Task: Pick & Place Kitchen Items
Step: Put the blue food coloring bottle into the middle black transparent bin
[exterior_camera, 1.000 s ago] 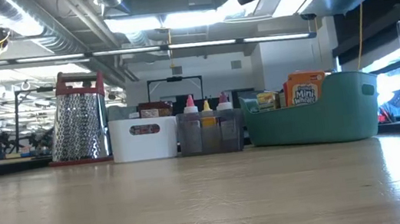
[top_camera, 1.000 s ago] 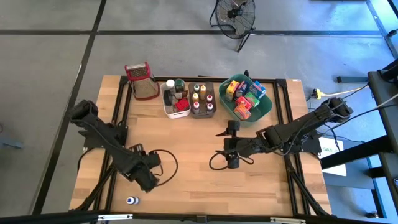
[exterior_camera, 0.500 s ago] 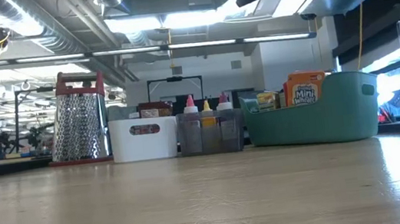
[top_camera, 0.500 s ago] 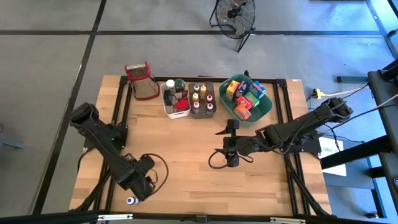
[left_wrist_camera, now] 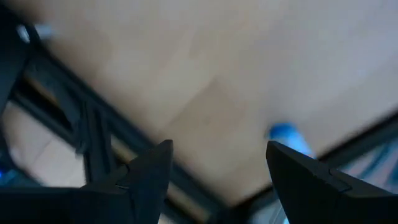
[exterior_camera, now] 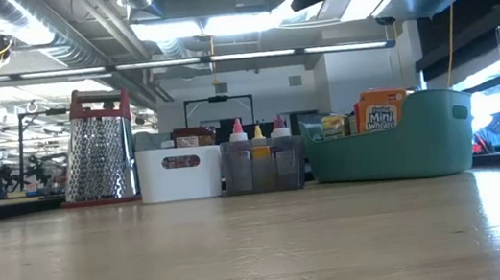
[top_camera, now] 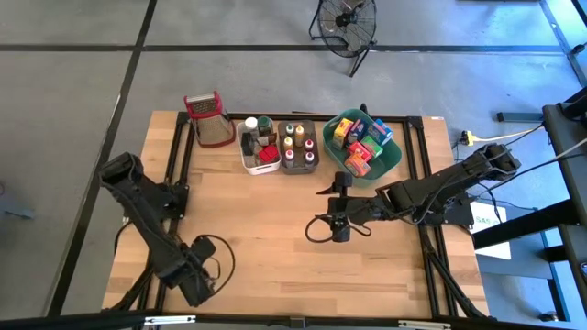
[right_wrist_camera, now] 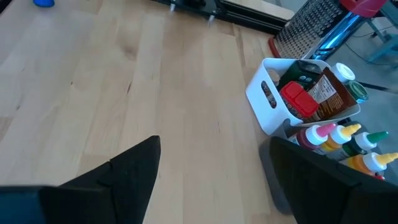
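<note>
A small blue-capped bottle (left_wrist_camera: 286,132) lies on its side on the table near its front left corner; it also shows far off in the right wrist view (right_wrist_camera: 43,2). My left gripper (top_camera: 197,288) hangs over it pointing down and hides it in the high view. Its fingers are open (left_wrist_camera: 214,163), and the blurred blue cap shows just past one fingertip. My right gripper (top_camera: 332,209) is open (right_wrist_camera: 214,163) above the table's middle with nothing between its fingers. More kitchen items fill the white bin (top_camera: 258,160), the brown bin (top_camera: 299,165) and the teal bin (top_camera: 390,158).
A steel grater (top_camera: 209,120) with a red handle stands at the far left, beside the row of bins along the far edge. The wooden top (top_camera: 275,238) between the two arms is bare. Black frame rails (left_wrist_camera: 93,134) run along the table's edges.
My left gripper has moved toward the table's near edge and left corner, rolling about its wrist, and now stands over the blue-capped bottle, which the high view showed in the open before. The bottle has stayed in place.
</note>
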